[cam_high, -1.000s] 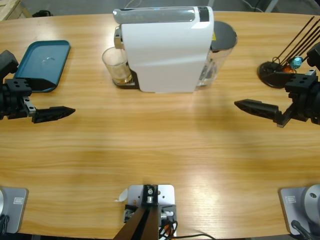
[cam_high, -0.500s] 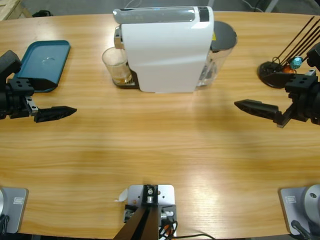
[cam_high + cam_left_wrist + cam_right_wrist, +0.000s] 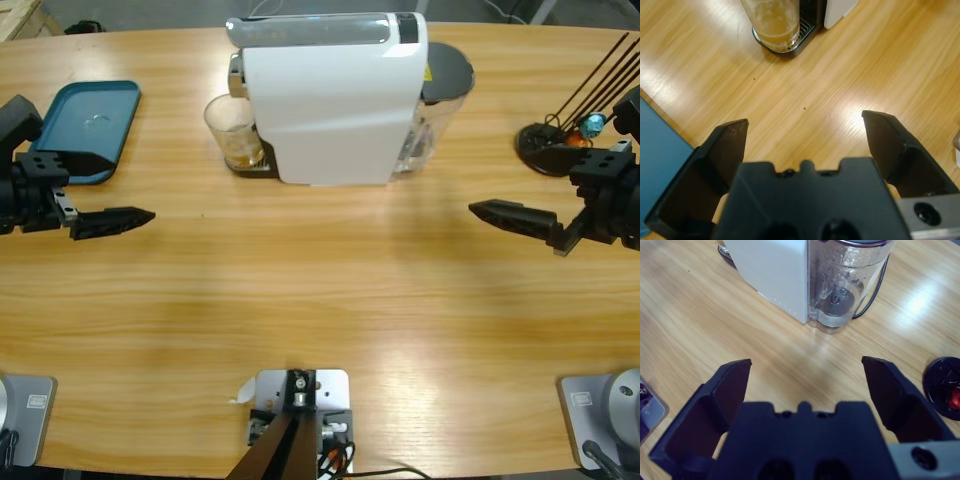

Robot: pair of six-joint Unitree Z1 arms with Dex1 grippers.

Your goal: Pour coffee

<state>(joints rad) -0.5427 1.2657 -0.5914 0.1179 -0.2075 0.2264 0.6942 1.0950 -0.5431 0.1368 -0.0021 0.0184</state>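
Both sets of blunt black fingers, left (image 3: 805, 150) and right (image 3: 805, 390), gape apart, the clear glass (image 3: 772, 22) of amber coffee (image 3: 777, 35) well ahead of the left fingers.

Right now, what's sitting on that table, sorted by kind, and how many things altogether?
Coffee machine: 1
Glass tumbler holding the coffee: 1
Teal tray: 1
Black capsule stand: 1
Robot grippers: 2, the left gripper and the right gripper
Total: 6

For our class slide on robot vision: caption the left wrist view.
Open left gripper above the wooden table, facing a glass of coffee.
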